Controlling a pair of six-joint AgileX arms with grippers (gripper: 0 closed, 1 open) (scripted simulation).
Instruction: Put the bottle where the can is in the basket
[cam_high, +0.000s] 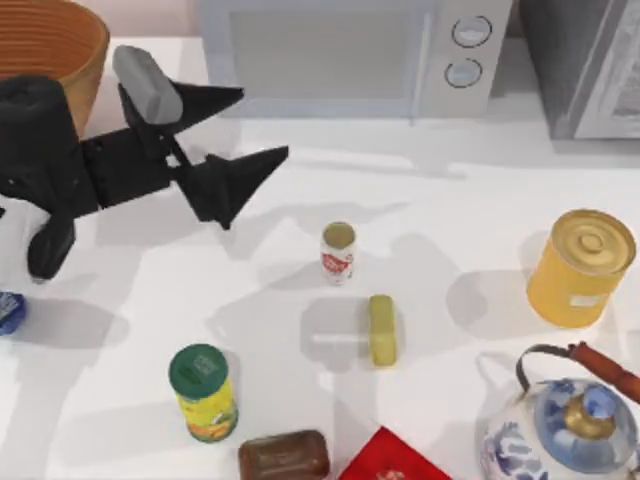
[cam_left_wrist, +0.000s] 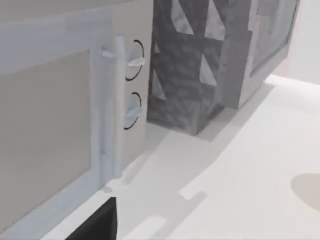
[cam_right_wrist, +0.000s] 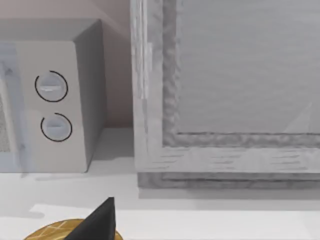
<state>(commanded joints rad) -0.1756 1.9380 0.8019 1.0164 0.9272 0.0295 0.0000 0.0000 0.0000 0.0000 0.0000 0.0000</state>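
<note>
the blue bottle (cam_high: 9, 312) sits at the far left edge of the white tabletop (cam_high: 450, 240), cut off by the frame. the white can with red markings (cam_high: 338, 252) stands upright near the middle of the tabletop, well apart from the wicker basket (cam_high: 70, 45) in the back left corner. the left pincer (cam_high: 255, 128) hangs above the tabletop beside the basket, fingers spread apart and empty, pointing right toward the microwave (cam_high: 350, 55). just right of the can and nearer the front lies a yellow-green bar (cam_high: 381, 329). whether the right pincer is apart or together, i cannot tell.
</note>
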